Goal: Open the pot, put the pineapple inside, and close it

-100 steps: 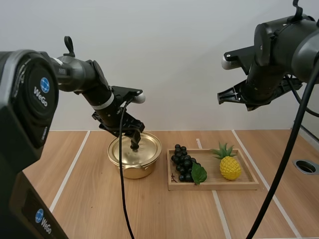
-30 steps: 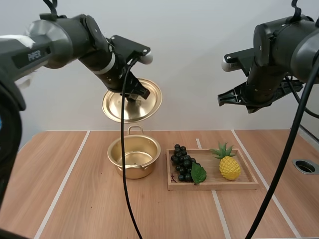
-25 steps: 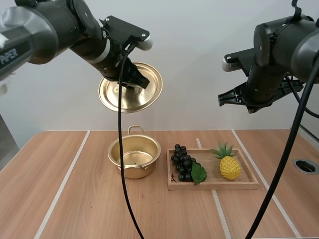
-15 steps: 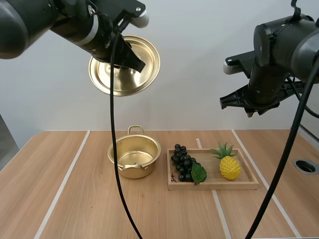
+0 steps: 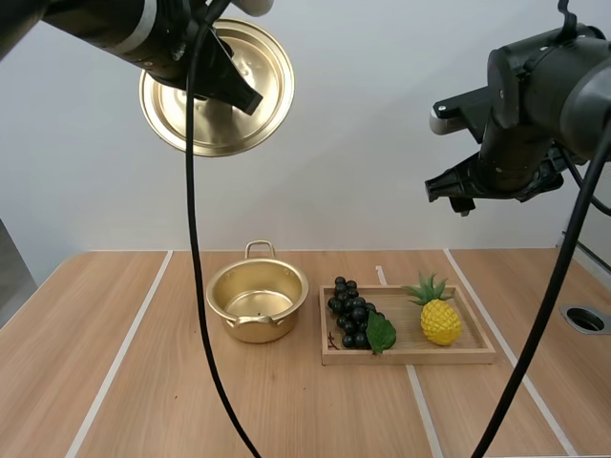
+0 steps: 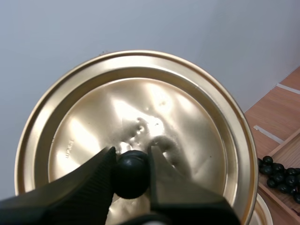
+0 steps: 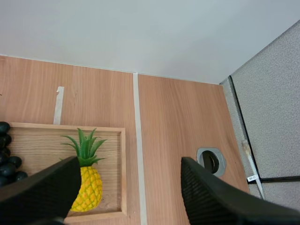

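Pale wood table [image 5: 162, 382] with white lines, uncovered gold pot [image 5: 250, 330] beside the tray [image 5: 410, 358], pineapple [image 5: 440, 321] in the tray right of the grapes [image 5: 350, 313], left gripper [image 6: 131, 164] pinching the knob [image 6: 131, 176] of the lid [image 6: 183, 122] high overhead, right gripper [image 7: 129, 161] spread wide above the pineapple.

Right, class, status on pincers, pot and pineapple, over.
Left pincer shut on round gold metal lid, held high. Right pincer open above wooden tray. Gold pot open; yellow pineapple on tray, unobstructed.
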